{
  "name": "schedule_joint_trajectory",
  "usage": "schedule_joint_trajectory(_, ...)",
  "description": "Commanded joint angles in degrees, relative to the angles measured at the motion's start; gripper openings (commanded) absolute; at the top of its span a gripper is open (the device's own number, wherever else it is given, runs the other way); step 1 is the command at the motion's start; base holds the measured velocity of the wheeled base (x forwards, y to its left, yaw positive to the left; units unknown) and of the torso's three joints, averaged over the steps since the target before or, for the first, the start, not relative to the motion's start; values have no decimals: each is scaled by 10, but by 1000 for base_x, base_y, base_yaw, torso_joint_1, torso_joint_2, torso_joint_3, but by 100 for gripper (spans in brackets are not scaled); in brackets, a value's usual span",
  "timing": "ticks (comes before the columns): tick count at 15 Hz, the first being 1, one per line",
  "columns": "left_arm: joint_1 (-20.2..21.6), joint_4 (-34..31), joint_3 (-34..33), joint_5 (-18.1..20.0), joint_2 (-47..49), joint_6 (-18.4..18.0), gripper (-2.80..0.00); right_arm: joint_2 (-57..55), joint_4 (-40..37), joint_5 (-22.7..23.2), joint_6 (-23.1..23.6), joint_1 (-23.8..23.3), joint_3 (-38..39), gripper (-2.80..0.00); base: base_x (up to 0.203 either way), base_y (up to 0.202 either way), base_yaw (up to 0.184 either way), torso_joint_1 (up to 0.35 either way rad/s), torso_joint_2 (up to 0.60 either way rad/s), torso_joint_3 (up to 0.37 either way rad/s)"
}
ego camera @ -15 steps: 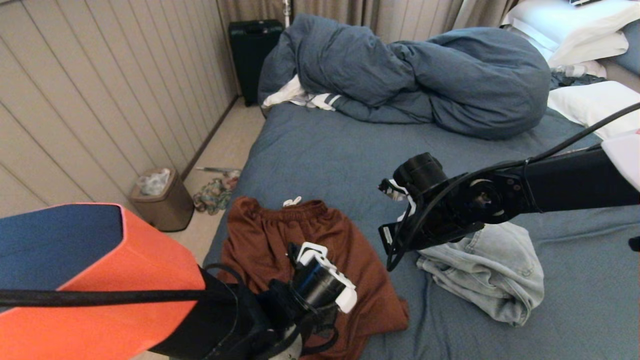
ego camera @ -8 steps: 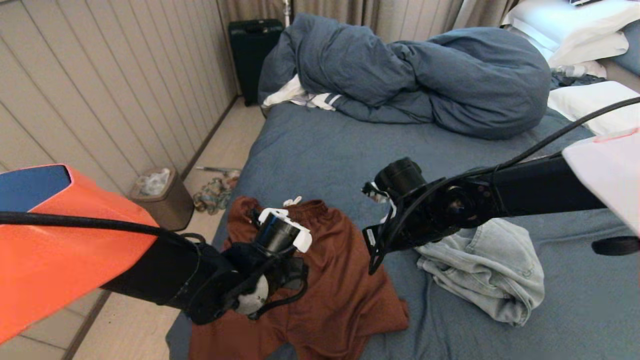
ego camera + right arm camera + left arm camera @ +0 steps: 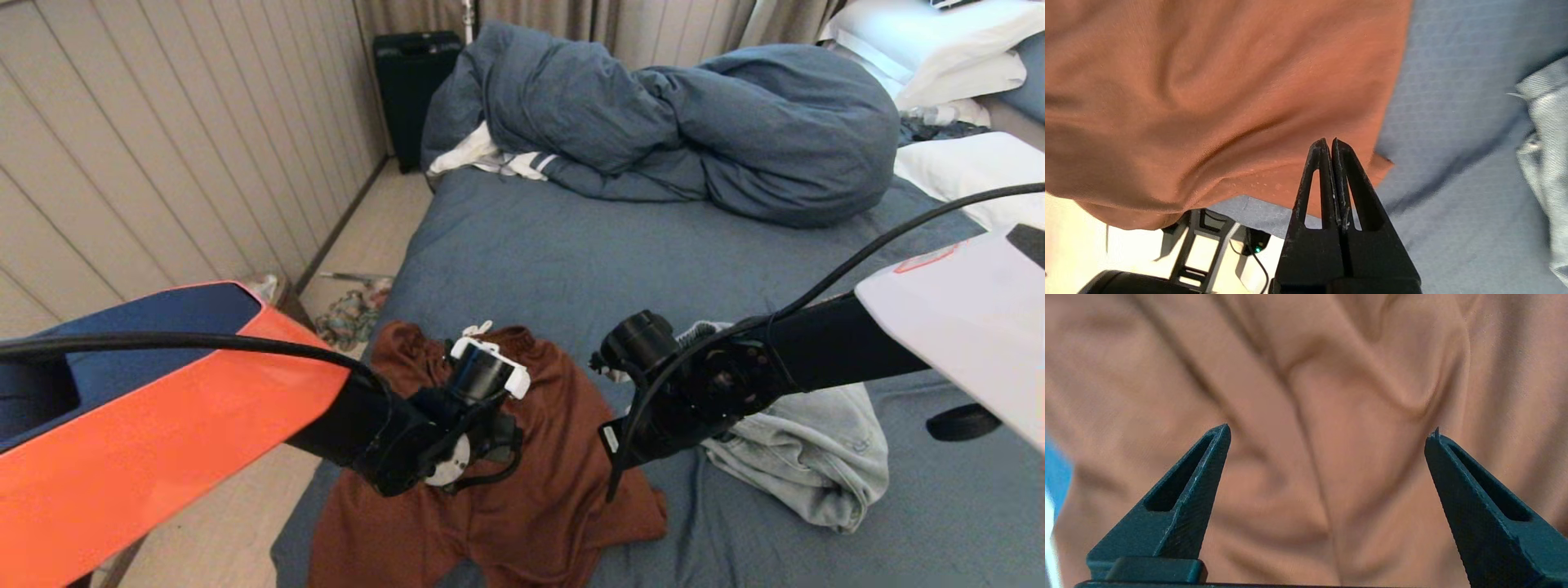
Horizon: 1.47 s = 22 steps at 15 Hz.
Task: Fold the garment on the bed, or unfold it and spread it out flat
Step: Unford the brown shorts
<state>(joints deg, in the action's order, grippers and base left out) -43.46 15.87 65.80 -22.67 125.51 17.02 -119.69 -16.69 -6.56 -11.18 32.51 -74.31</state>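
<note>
Bed (image 3: 531, 245) fills the head view, blue sheet wrinkled, blue duvet (image 3: 669, 122) bunched at the far end beside white pillows (image 3: 922, 41), a black suitcase (image 3: 412, 82) on the floor past the far left corner. Rust-brown shorts (image 3: 539, 490) lie rumpled at the near left edge, waistband away from the robot, with pale jeans (image 3: 808, 457) crumpled just to their right, the two apart. Left gripper (image 3: 1327, 435) hangs over the shorts' middle, jaws spread wide, nothing between them; right gripper (image 3: 1329, 143) is above the shorts' near right corner, jaws pressed together, empty.
</note>
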Motion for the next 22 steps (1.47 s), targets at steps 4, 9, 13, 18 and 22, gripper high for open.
schedule_joint_trajectory(4, -6, -4, 129, -2, 117, -54, 0, -22, 3, -7, -1, -3, 34, -280, 0, 0, 0, 0, 0, 0)
schedule_joint_trajectory(9, -14, -13, 209, -2, 173, -108, 0, 18, 34, -8, 0, -34, 115, -280, 0, 0, 0, 0, 0, 0)
schedule_joint_trajectory(13, -5, -35, 292, -9, 213, -141, 0, 8, 43, -9, 0, -44, 113, -280, 0, 0, 0, 0, 0, 0)
schedule_joint_trajectory(18, 41, -98, 449, -13, 256, -174, 0, -9, 55, -15, -1, -45, 116, -280, 0, 0, 0, 0, 0, 0)
schedule_joint_trajectory(22, 68, -51, 454, -34, 284, -222, 0, -9, 56, -27, -1, -39, 109, -280, 0, 0, 0, 0, 0, 0)
